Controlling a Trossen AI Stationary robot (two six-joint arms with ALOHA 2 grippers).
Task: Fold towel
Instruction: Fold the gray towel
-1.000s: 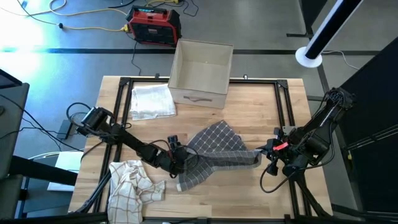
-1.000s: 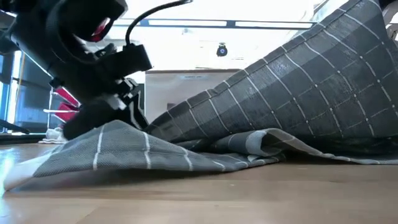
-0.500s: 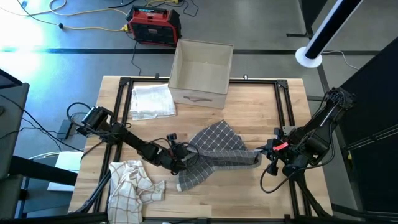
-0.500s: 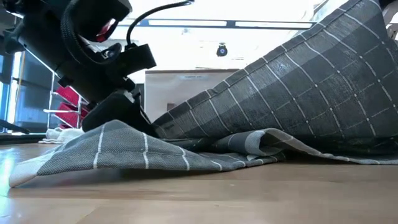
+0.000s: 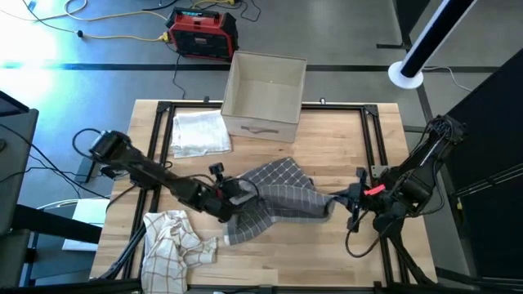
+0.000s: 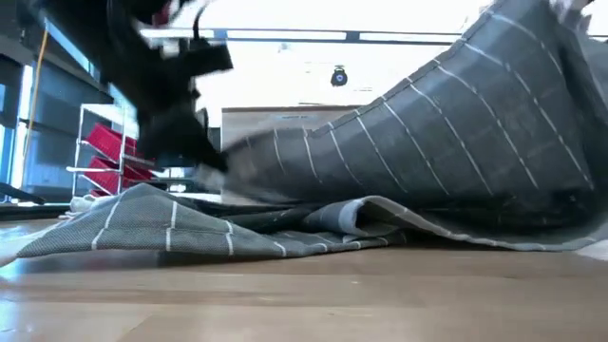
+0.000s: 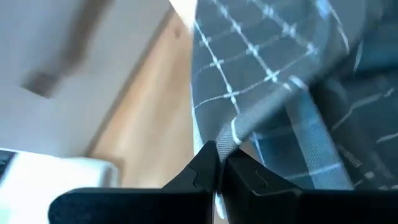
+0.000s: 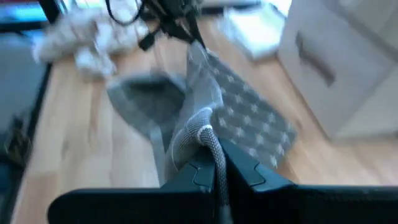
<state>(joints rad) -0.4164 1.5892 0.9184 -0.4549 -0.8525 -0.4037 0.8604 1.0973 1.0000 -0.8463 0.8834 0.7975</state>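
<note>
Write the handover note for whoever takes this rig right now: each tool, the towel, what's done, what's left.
Left tool: shut on an edge of the grey checked towel, mid-table.
Right tool: shut on the towel's opposite end, near the right side of the table.
Towel: bunched and partly lifted between both tools, not flat.
Also on the table: a folded white cloth beside the cardboard box, and a crumpled cream checked cloth at the front left.
Done: both grips taken.
Left: spread the towel, fold it, release.
</note>
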